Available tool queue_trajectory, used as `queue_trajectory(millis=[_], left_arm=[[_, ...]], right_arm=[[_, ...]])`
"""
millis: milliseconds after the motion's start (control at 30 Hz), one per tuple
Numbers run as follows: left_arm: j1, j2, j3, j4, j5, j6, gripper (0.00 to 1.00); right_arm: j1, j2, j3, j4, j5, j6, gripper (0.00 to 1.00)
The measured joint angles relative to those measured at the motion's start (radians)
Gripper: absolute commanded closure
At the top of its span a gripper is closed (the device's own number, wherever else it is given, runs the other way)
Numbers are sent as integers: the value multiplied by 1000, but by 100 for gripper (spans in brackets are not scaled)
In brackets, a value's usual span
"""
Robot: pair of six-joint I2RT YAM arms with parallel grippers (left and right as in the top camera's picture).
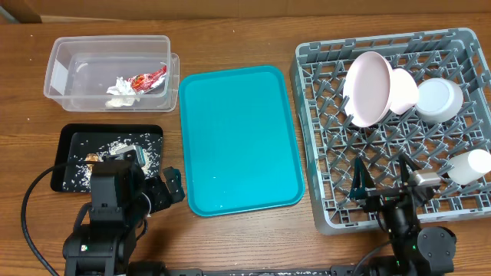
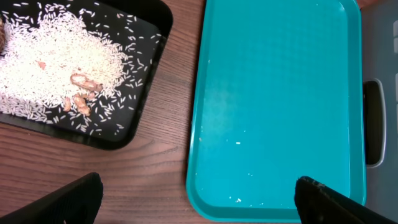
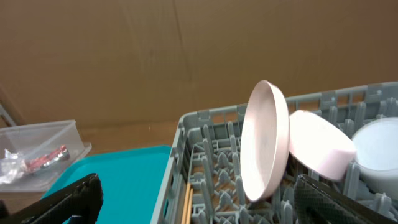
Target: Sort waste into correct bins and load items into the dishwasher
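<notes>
Currently: left arm [image 1: 107, 207] at lower left, fingers [image 1: 173, 186] spread wide, empty, over the surface [image 1: 230, 245] between black tray [image 1: 65, 142] and teal tray [image 1: 238, 138]. Right arm [image 1: 406, 230] at lower right, fingers [image 1: 359, 182] apart, empty, above the rack's [image 1: 322, 218] lower edge. Plate [image 1: 367, 88], pink bowl [image 1: 403, 88], pale bowl [image 1: 439, 98] and cup [image 1: 469, 165] sit in rack. Wrapper [image 1: 147, 78] and tissue [image 1: 120, 90] in tub [image 1: 57, 69], upper left. Rice [image 1: 80, 165] in black tray.

You are working on a brown wooden table [image 1: 230, 31]. Four things sit straight on it. Far left is the clear tub [image 1: 107, 40], with the black tray [image 1: 65, 172] nearer you. The teal tray [image 1: 238, 138] lies in the middle, just beside the tub, with bare wood between it and the black tray. The grey dish rack [image 1: 303, 130] fills the right side. A black cable [image 1: 27, 203] loops near left.
</notes>
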Motion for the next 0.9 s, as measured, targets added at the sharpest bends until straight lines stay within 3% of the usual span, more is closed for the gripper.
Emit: queue_trajectory(millis=[400,600,733,900], left_arm=[[0,0,0,0,0,0,0],[0,0,0,0,0,0,0],[0,0,-1,0,0,0,0],[0,0,-1,0,0,0,0]], right_arm=[[-27,0,-217,395,-22,-40,0],[-31,-2,-236,373,-23,-79,0],[-31,-2,-236,216,-23,-111,0],[-31,-2,-236,217,-23,-120,0]])
